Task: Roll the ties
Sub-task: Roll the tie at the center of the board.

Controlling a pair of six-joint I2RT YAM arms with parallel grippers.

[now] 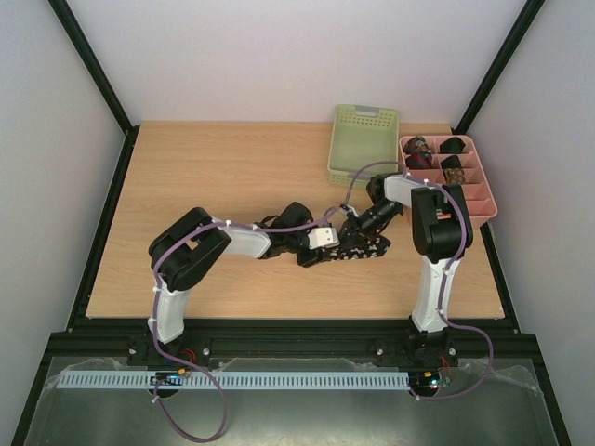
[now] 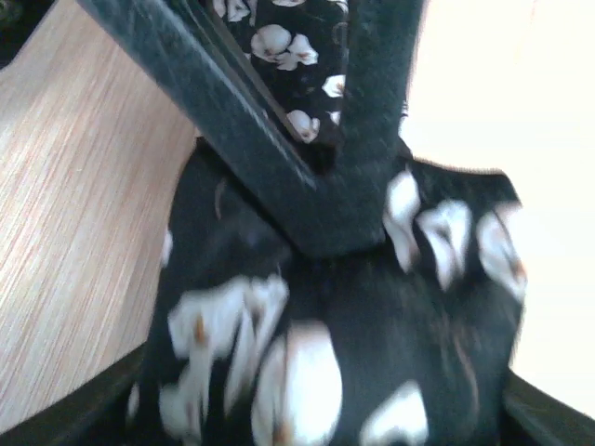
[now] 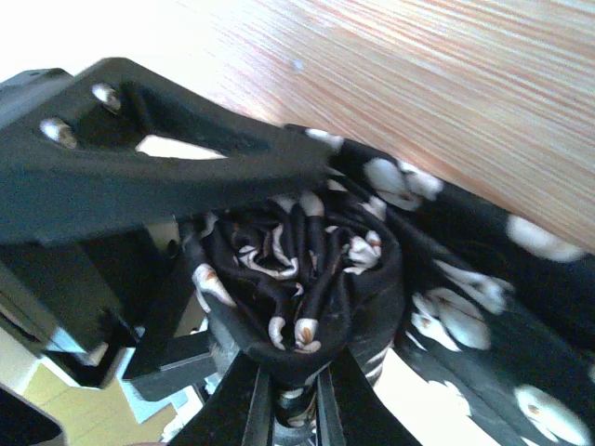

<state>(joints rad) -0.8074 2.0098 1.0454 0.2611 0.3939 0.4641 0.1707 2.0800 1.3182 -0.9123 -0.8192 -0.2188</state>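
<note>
The long black tie with pale dots (image 1: 361, 249) lies at the middle of the table, partly wound into a roll (image 3: 297, 269). My right gripper (image 1: 358, 230) is shut on the roll's core, and its fingers (image 3: 251, 409) pinch it. My left gripper (image 1: 325, 253) has its jaws wide apart with the dotted fabric (image 2: 372, 344) filling the space between them; one of its fingers (image 3: 158, 177) rests on the roll. Small rolled ties, dark red (image 1: 416, 146), black (image 1: 454, 145) and brown (image 1: 453, 174), sit in the pink tray.
The pink divided tray (image 1: 482, 206) stands at the right edge of the table. A pale green basket (image 1: 363, 144) stands beside it at the back. Bare wooden table (image 1: 204, 177) spreads to the left.
</note>
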